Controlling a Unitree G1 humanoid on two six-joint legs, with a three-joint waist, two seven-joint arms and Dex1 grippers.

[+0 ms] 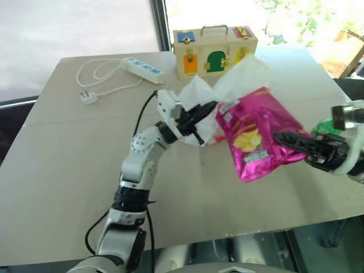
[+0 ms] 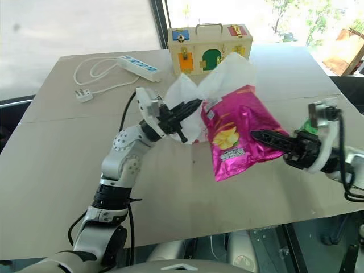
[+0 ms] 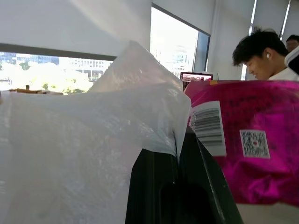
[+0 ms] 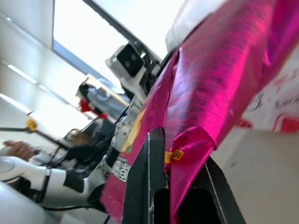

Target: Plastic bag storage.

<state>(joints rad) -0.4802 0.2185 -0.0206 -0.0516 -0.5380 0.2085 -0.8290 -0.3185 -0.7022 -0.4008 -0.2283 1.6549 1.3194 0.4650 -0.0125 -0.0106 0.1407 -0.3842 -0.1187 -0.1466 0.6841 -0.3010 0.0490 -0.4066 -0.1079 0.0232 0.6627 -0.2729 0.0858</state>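
Both arms raised, left tool and right tool clamped.

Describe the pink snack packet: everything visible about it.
The pink snack packet is a glossy magenta foil pouch, crinkled, with a yellow chip picture, a white barcode label and a QR code. It hangs above the table, tilted, its right edge pinched in the right gripper. Its upper part lies against the plastic bag, which the left gripper holds.
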